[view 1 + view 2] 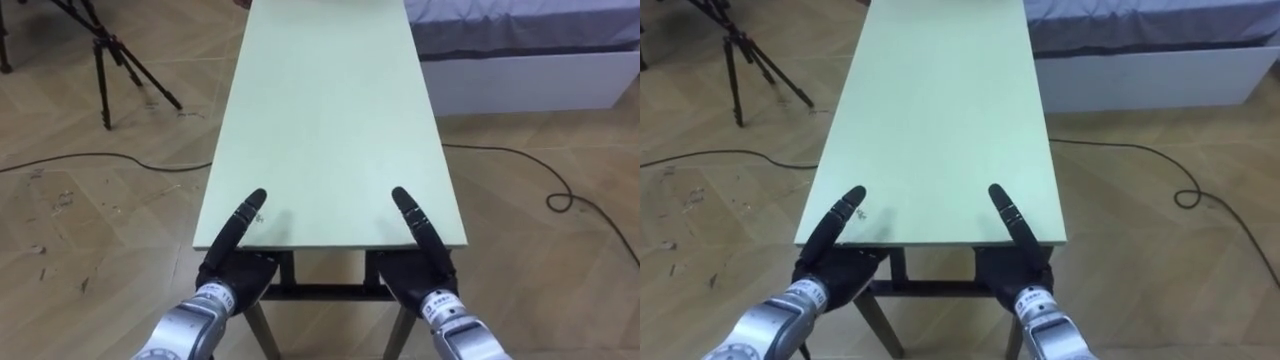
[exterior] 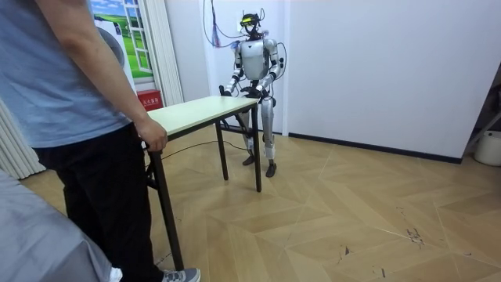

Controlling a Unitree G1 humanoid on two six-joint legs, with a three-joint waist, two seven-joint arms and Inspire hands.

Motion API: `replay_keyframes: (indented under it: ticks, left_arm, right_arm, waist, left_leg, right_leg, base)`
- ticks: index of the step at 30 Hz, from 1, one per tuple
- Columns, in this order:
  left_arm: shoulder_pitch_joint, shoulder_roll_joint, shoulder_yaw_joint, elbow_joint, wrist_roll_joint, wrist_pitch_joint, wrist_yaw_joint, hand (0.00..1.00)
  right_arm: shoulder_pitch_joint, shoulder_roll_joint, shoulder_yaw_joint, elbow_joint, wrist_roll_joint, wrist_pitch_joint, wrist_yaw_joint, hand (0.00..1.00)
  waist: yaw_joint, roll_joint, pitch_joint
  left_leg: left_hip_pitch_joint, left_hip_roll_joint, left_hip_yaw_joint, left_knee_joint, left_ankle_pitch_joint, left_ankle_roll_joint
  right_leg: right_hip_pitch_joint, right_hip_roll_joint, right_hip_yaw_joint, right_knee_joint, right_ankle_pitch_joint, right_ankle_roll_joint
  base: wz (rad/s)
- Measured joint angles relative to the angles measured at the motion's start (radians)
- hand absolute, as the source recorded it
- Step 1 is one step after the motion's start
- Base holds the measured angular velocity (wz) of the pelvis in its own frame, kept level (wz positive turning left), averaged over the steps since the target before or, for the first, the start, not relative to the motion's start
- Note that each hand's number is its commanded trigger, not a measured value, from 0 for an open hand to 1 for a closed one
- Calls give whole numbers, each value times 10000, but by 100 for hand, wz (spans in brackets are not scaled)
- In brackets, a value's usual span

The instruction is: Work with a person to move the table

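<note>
The robot is standing at one short end of the pale green table [image 1: 330, 120], and a person [image 2: 70, 117] is standing at the opposite end, so the load is being shared from both ends. The left hand [image 1: 238, 262] and the right hand [image 1: 420, 265] are sitting at the near edge, one towards each corner, probably to keep the top from twisting. Each is reaching over the edge onto the top while the rest lies under the board, so it cannot be told how tightly either is closing on it. The person's hand [image 2: 153, 135] is gripping the far end by the corner. In the room view the table legs appear to be resting on the wooden floor, so the lift is judged as not yet under way. A tripod [image 1: 110, 50] is standing to the robot's left, a bed [image 1: 520, 50] is lying off to its right, and a cable [image 1: 100, 158] is running across the floor, all calling for care along the way.
</note>
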Motion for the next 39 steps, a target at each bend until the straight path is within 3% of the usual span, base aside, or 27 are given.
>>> replay_keyframes:
  ticks: [7,9,15,29,35,39]
  left_arm:
    - [0,-307,-15,-86,-276,-341,49,100]
    - [13,-309,-13,-58,-254,-609,414,100]
    - [13,-318,-46,-65,-189,-605,476,100]
    - [38,-382,-51,-61,304,-610,472,100]
    - [55,-687,-35,-30,868,-668,336,100]
    - [118,-717,-30,155,1064,-693,-92,100]
  right_arm:
    - [-55,64,93,-53,45,-323,-1046,100]
    - [-82,116,323,-178,-26,-341,-1316,100]
    - [-75,112,407,-330,-279,-582,-1451,100]
    - [-75,148,413,-394,-401,-646,-1543,100]
    - [-75,209,397,-427,-434,-748,-1573,100]
    - [-68,205,411,-448,-486,-748,-1572,100]
  waist:
    - [159,-1,16]
    - [42,-69,59]
    - [11,-110,80]
    - [26,-92,75]
    - [-31,22,66]
    - [-23,152,57]
  left_leg:
    - [-55,-7,-12,-29,0,0]
    - [-31,-7,-14,-75,1,-1]
    - [32,-32,-9,-226,1,-2]
    - [15,-46,15,-240,3,-5]
    - [37,-71,-1,-255,4,-3]
    - [174,-99,0,-372,11,-5]
  right_leg:
    - [-58,-14,-11,5,-1,1]
    - [-59,-12,-5,-1,0,1]
    - [-74,-17,23,-15,24,40]
    - [-58,-14,38,-156,24,39]
    - [-45,-20,126,-154,24,40]
    - [-25,-32,214,-147,24,40]
  base:
    - [1]
    - [0]
    - [0]
    - [0]
    - [0]
    - [-8]
